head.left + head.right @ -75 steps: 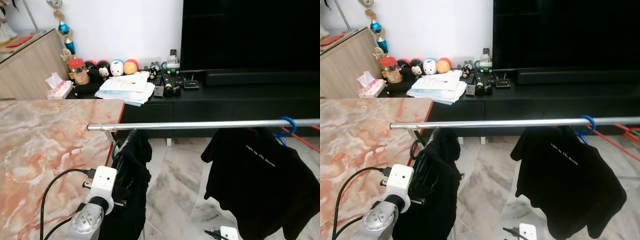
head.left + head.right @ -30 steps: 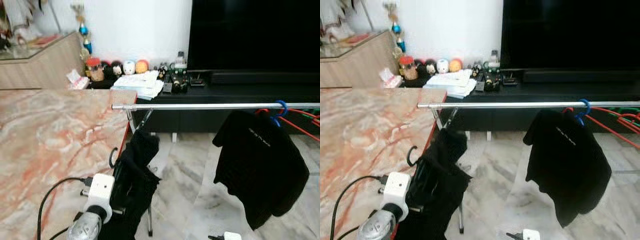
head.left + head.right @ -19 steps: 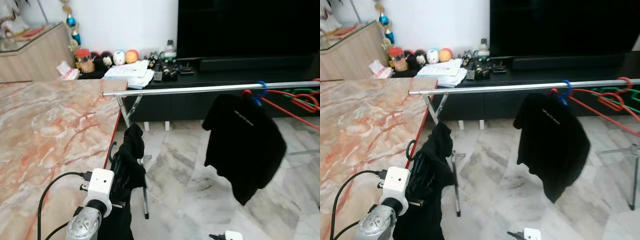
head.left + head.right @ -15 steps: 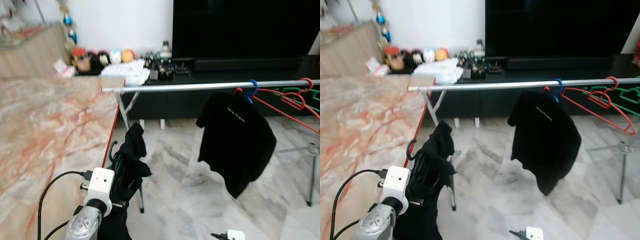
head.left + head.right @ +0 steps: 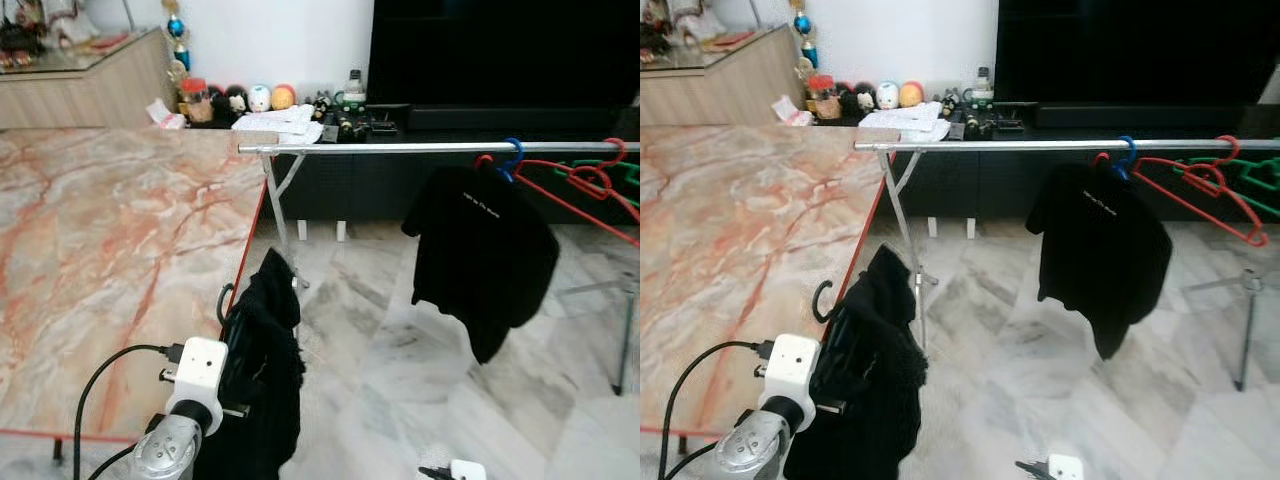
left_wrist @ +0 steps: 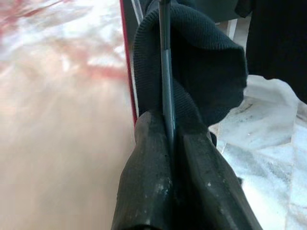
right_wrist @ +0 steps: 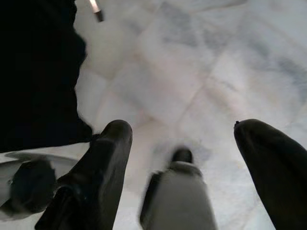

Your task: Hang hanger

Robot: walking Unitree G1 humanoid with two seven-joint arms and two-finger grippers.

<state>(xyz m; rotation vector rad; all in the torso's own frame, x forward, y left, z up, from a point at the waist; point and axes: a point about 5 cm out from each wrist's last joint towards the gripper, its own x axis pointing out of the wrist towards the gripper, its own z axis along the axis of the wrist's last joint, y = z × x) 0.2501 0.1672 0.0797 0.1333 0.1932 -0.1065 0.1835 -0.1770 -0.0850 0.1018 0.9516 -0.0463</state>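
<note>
Left gripper (image 6: 169, 139) clamped on hanger (image 6: 165, 72) under black garment (image 5: 262, 370), rail (image 5: 430, 148) ahead

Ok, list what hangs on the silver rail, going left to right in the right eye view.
Black T-shirt on a blue hanger → bare red hanger → green hanger, cut off by the picture's edge.
</note>
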